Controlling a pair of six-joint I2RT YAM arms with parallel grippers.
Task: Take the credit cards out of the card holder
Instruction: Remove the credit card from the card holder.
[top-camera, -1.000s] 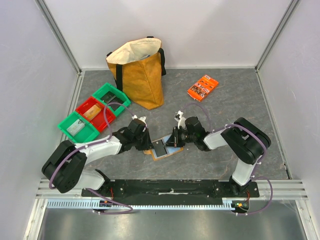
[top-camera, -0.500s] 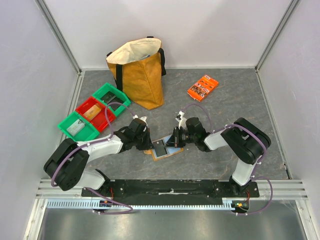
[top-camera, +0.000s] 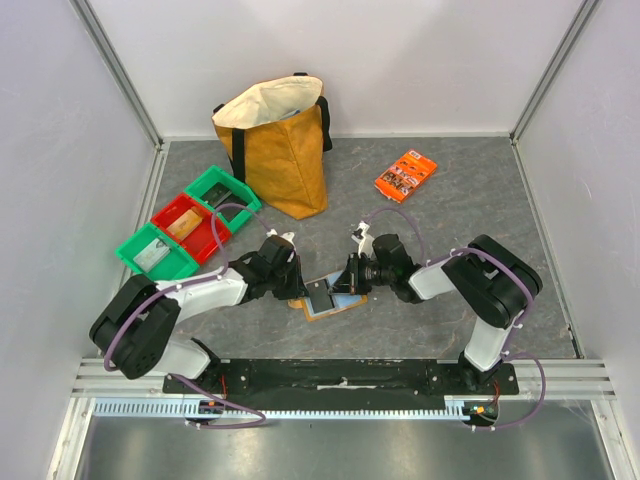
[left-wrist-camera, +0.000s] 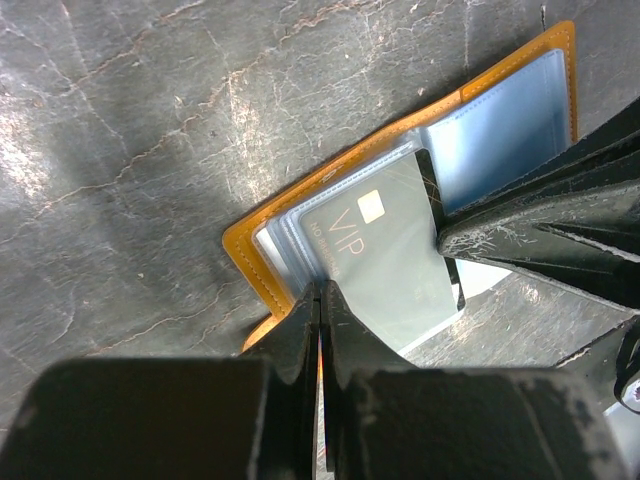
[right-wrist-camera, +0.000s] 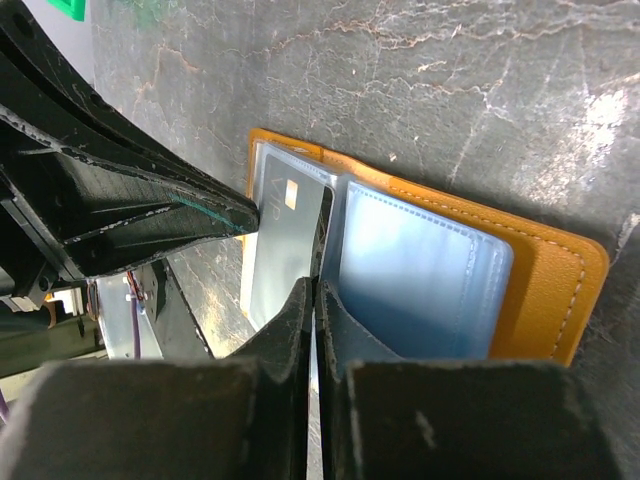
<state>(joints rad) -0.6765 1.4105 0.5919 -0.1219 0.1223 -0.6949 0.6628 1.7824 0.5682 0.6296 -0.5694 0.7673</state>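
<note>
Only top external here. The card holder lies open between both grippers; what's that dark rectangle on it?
Observer: A grey card printed VIP with a gold chip, per the left wrist view.
Operator: Is the left one open?
Observer: No, the left gripper has its fingers pressed together at the tan edge of the card holder.
Operator: And the right?
Observer: The right gripper is shut too, tips at the card's edge beside a pale blue pocket.

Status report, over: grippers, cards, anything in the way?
Left gripper, right gripper: jaws shut, tips at the open card holder. Grey VIP card lies on it, not yet free. Grippers close together.
</note>
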